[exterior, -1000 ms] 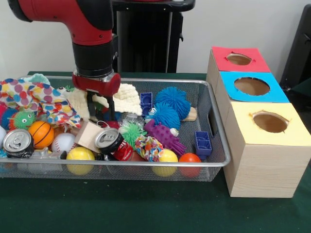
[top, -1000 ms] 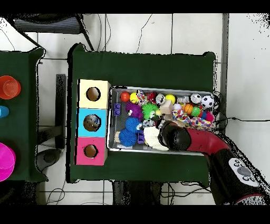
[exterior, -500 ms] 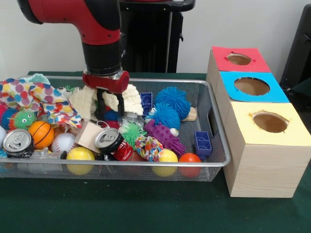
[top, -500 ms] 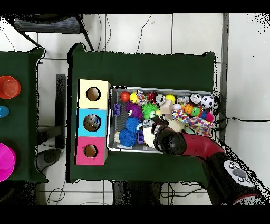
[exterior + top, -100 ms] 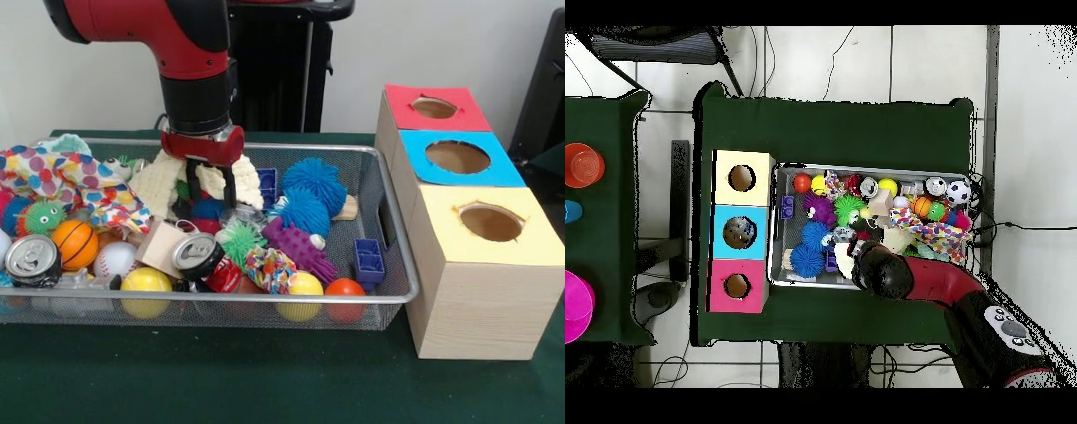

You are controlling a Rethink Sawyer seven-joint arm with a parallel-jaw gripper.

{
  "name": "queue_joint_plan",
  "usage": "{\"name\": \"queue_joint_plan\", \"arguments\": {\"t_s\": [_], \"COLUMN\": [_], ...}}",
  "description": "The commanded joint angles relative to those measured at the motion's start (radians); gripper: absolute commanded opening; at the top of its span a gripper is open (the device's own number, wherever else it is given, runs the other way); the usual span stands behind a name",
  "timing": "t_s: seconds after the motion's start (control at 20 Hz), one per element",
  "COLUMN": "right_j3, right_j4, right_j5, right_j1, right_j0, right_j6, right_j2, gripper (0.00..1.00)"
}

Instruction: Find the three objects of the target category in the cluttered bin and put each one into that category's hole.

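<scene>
My gripper (image 5: 210,193) hangs open in the wire bin (image 5: 397,240), its two black fingers straddling a fold of a cream knitted cloth (image 5: 157,184) at the back middle. A dark blue ball (image 5: 208,209) lies just below the fingertips. To their right are two blue spiky balls (image 5: 313,179), a purple spiky toy (image 5: 298,246) and a blue block (image 5: 368,260). In the overhead view the red arm (image 5: 910,275) covers the gripper. The red box (image 5: 402,99), blue box (image 5: 415,163) and yellow box (image 5: 441,212) stand beside the bin, each with a round hole.
The bin also holds two drink cans (image 5: 196,254), a green spiky ball (image 5: 238,238), a spotted cloth (image 5: 53,172), a basketball (image 5: 74,243), a baseball (image 5: 115,259) and yellow and orange balls along the front wall. Green felt covers the table (image 5: 265,371).
The arm has moved right along the back of the bin, from the left part of the cream cloth to its middle. The fingers stay spread.
</scene>
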Motion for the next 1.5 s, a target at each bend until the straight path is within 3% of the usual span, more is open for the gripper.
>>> {"name": "queue_joint_plan", "arguments": {"t_s": [0.05,1.5], "right_j3": [0.019,0.002], "right_j4": [-0.024,-0.048], "right_j5": [-0.047,-0.053], "right_j1": [0.027,-0.043], "right_j0": [0.007,0.058], "right_j6": [0.023,0.016], "right_j2": [0.087,0.043], "gripper": [1.00,1.00]}}
